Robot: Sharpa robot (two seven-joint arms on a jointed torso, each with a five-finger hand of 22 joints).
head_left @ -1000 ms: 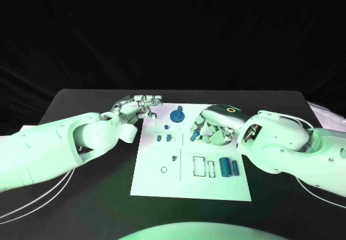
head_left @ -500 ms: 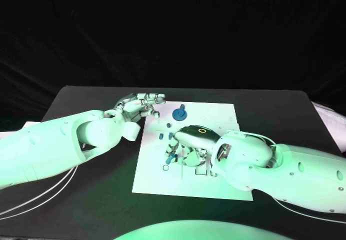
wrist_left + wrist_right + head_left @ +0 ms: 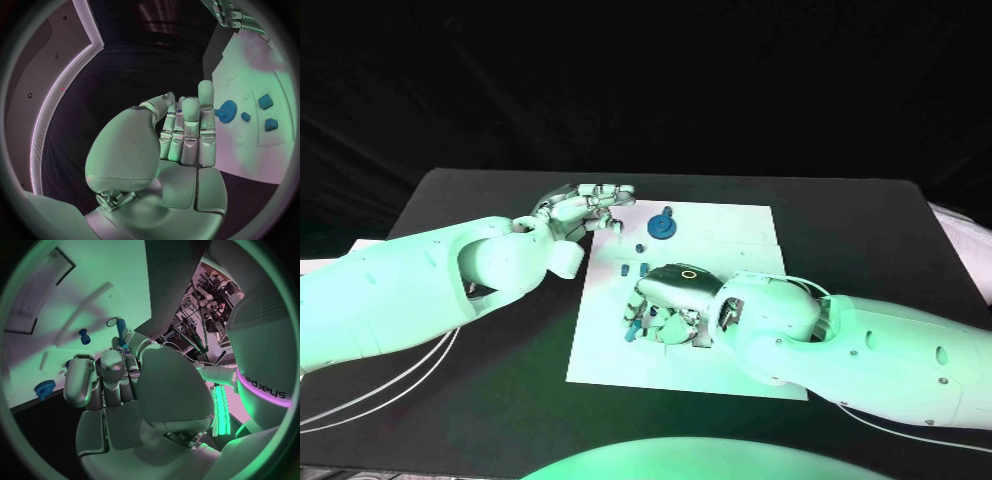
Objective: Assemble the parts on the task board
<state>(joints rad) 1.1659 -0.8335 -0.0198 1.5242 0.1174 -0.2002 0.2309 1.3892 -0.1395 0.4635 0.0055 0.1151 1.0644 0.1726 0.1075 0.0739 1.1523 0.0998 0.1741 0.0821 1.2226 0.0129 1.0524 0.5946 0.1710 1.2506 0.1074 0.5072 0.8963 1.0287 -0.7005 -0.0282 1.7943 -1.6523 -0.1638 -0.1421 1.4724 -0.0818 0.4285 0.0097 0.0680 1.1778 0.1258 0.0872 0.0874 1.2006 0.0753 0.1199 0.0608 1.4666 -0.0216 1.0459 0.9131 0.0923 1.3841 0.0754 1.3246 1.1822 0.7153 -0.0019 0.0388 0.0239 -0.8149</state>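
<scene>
Over the last second the right hand (image 3: 664, 305) has travelled from the far right part of the white board (image 3: 733, 225) across to its left middle, and it now hangs well above the small round hole (image 3: 112, 322) there. It carries a slim blue pin (image 3: 121, 333), pinched between its fingers (image 3: 107, 362), tip pointing down at the hole's rim. In the head view the pin (image 3: 633, 326) shows as a short blue stick just under the hand. This looks like the run-up to an insertion: the pin is fetched and brought above its seat, but not yet pushed in, and the tip seems slightly beside the hole, so a small correction is probably needed. The left hand (image 3: 581, 210) has hardly moved; it hangs in the air at the board's far left corner, fingers (image 3: 190, 125) straight and pressed side by side, holding nothing. The pin is a thin, smooth, rounded peg, likely to slip or tilt in a light pinch. Other blue parts sit on the board: a gear (image 3: 662, 227) at the far edge, and small blocks (image 3: 265, 101) nearer the middle.
</scene>
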